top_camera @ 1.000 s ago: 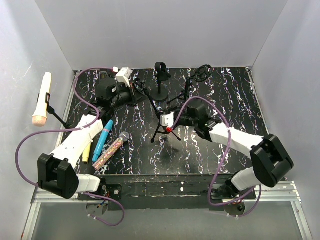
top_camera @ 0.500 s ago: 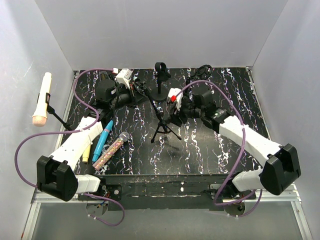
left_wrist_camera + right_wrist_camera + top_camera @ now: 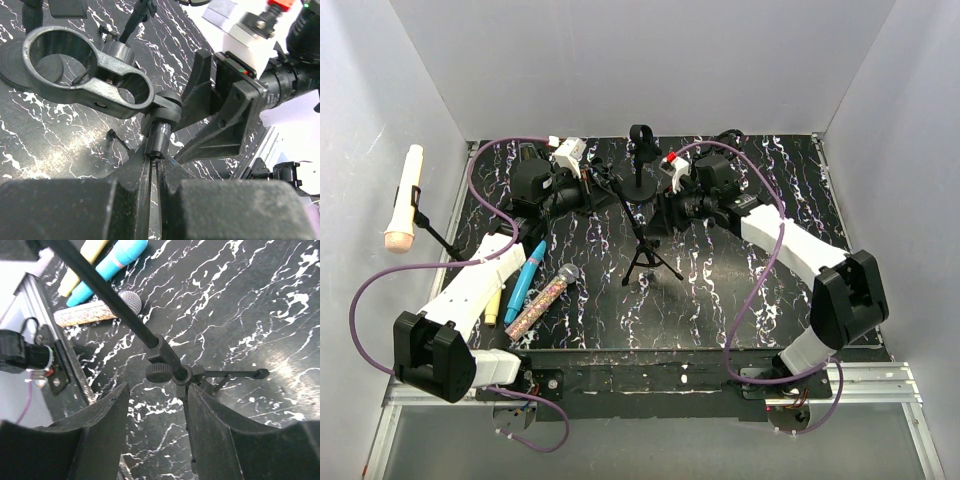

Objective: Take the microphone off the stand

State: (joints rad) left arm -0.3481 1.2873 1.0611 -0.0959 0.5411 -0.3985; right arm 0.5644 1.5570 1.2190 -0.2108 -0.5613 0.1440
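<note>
Top external: white mic (image 3: 405, 197) hung clipped on the far-left stand (image 3: 438, 236), likely light, rigid, slick; best gripped mid-barrel. Left fingers (image 3: 131, 181) clamped the tripod's (image 3: 645, 262) empty clip (image 3: 60, 47); right fingers (image 3: 100, 426) stood parted, empty.

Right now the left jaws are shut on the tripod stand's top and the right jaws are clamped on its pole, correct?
Not quite: the right wrist view shows the right jaws standing open, not gripping the pole. The left jaws are shut on the tripod stand's top, as you said.
</note>
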